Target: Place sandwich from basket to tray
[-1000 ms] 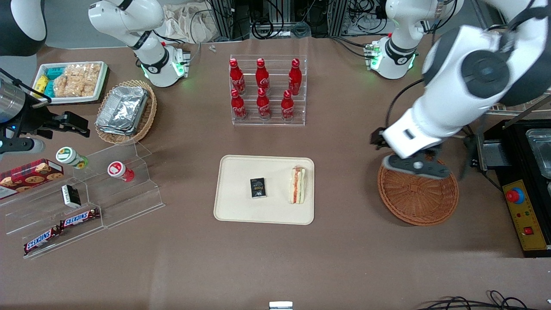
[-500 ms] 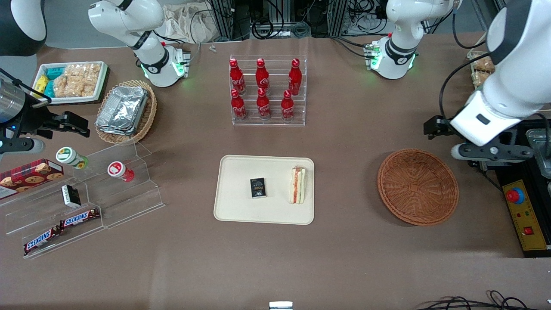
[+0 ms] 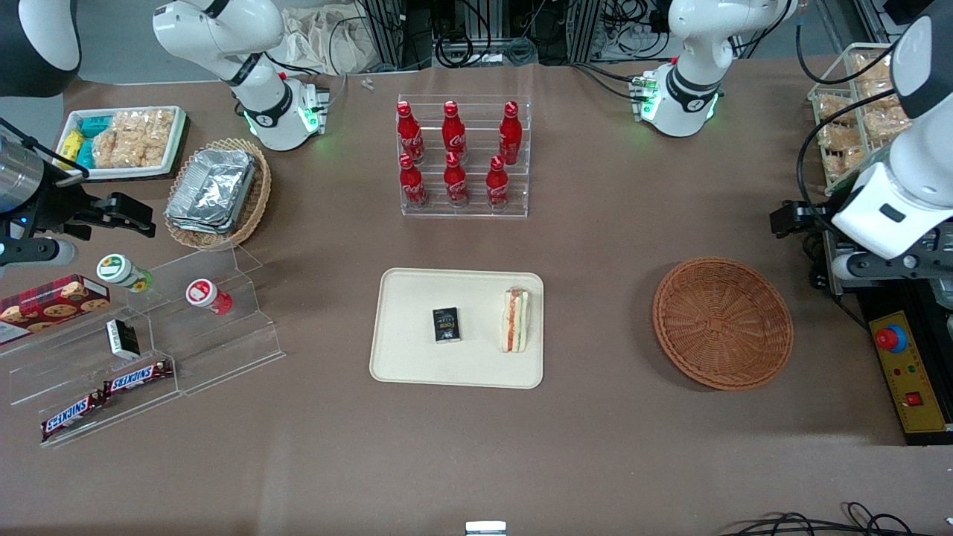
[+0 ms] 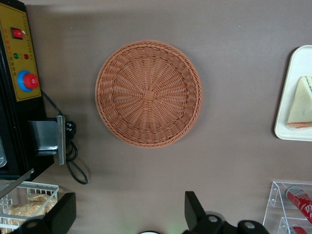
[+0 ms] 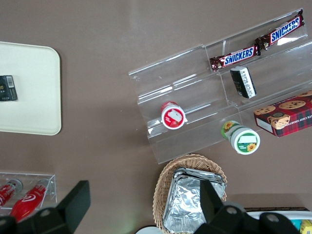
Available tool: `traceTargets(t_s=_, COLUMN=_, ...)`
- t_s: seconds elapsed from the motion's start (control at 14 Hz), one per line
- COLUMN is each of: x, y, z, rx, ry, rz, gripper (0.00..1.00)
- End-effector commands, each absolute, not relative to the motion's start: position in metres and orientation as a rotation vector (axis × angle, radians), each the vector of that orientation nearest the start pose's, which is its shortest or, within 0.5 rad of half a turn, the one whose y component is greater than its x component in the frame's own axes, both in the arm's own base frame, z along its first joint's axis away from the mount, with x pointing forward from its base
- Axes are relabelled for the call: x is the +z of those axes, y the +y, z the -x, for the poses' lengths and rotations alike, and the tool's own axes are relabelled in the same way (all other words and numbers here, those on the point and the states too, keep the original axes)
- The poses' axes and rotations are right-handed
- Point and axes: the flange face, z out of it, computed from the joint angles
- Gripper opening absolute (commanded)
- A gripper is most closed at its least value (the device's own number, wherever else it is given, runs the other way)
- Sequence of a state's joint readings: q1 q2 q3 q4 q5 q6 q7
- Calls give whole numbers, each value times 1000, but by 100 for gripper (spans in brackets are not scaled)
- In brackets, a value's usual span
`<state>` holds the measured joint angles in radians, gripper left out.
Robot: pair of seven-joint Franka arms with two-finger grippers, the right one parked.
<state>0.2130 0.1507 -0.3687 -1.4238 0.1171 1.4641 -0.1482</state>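
While gripper [image 4: 127, 214] fingers [image 4: 194, 209] spread, sandwich [image 4: 301, 102] cut off

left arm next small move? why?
Probably none beyond parking: the sandwich already lies on the tray beside a small black box, and the basket holds nothing. The gripper is open, holding nothing, high over the table by the basket toward the working arm's end.

White glossy arm shells, black joint bands, green base lights; pincer [image 4: 126, 219] fingers apparently black.
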Motion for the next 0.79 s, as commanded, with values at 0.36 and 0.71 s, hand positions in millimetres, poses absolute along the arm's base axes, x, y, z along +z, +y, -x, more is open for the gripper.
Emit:
traceTargets(t_s=0.36, x=622, y=-39, z=-571, rx=145, ry=-84, rz=3133, gripper=100)
traceTargets(t_s=0.71, x=618, y=-26, z=-564, rx=153, ry=-104, rz=3111, gripper=100)
